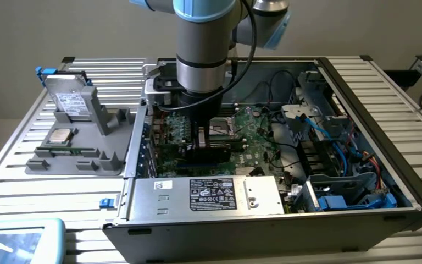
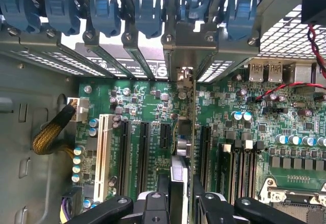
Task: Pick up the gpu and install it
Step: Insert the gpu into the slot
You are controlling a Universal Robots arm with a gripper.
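The gpu (image 2: 182,132) shows edge-on in the wrist view as a thin upright card. Its silver end bracket (image 2: 185,56) reaches the rear slot openings of the case. My gripper (image 2: 179,196) is shut on the card's near end, one black finger on each face. In the exterior view the gripper (image 1: 201,132) is deep inside the open computer case (image 1: 409,181), holding the gpu (image 1: 203,144) upright over the green motherboard (image 1: 251,132). I cannot tell whether the card's lower edge sits in a slot.
Black expansion slots (image 2: 124,158) and a white slot (image 2: 104,155) lie beside the card. A silver power supply (image 1: 211,195) lines the case front, with blue cables (image 1: 336,137) to its right. A grey fixture (image 1: 79,154) outside holds a silver drive (image 1: 72,102) and a processor chip (image 1: 62,136).
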